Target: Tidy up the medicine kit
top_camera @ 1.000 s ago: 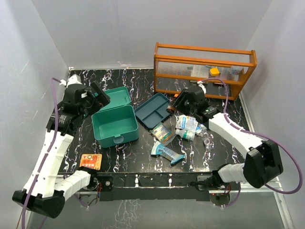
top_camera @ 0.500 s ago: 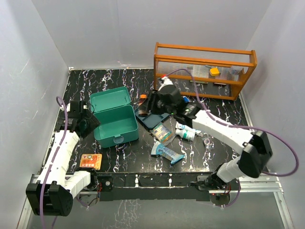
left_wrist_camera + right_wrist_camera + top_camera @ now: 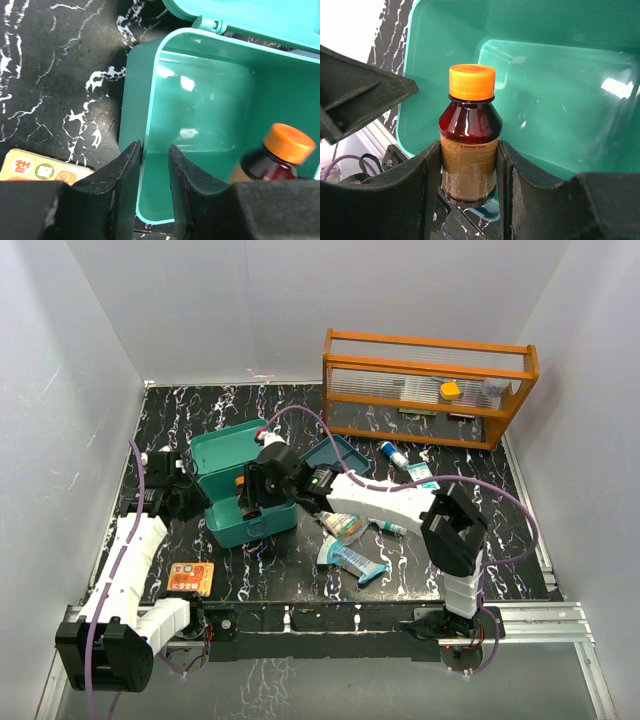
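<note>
The medicine kit (image 3: 255, 525) is a teal box standing left of centre with its lid (image 3: 222, 448) swung open behind it. Its inside (image 3: 200, 100) (image 3: 560, 90) holds nothing. My left gripper (image 3: 192, 502) (image 3: 155, 150) straddles the box's left wall, one finger outside and one inside, part open around it. My right gripper (image 3: 248, 498) (image 3: 470, 155) is shut on a brown bottle (image 3: 470, 140) (image 3: 272, 160) with an orange cap. It holds the bottle tipped over just above the open box. The teal insert tray (image 3: 345, 453) lies right of the box, partly hidden by the right arm.
An orange slatted rack (image 3: 430, 380) stands at the back right. An orange pill card (image 3: 190, 577) (image 3: 35, 170) lies near the front left. Tubes and packets (image 3: 350, 560) are scattered right of the box, and a small bottle (image 3: 393, 453) lies near the rack.
My right arm swung left from the pile, carrying the bottle to above the open box. My left gripper dropped from beside the lid to the box's left wall, and its jaws narrowed.
</note>
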Controlling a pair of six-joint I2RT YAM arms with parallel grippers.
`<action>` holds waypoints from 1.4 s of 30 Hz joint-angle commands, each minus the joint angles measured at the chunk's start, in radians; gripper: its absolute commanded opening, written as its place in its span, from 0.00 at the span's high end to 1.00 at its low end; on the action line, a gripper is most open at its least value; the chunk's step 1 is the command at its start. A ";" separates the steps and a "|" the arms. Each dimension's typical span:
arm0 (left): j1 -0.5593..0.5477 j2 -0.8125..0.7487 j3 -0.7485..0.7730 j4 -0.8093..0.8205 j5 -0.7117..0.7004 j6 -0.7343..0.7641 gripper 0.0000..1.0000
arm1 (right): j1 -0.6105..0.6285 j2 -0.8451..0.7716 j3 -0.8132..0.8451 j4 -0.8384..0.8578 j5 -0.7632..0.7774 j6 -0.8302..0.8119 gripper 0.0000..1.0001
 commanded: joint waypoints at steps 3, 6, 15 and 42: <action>0.002 -0.028 -0.028 0.024 0.099 0.051 0.74 | 0.019 0.075 0.094 0.044 -0.007 -0.028 0.67; 0.003 -0.034 -0.041 0.017 0.095 0.050 0.74 | 0.021 0.108 0.105 0.044 -0.014 -0.037 0.67; 0.003 -0.097 -0.014 -0.040 -0.038 0.014 0.79 | 0.032 0.204 0.163 0.022 -0.088 -0.034 0.67; 0.003 -0.166 -0.117 0.028 0.055 -0.082 0.74 | 0.034 0.439 0.421 -0.188 -0.137 0.025 0.66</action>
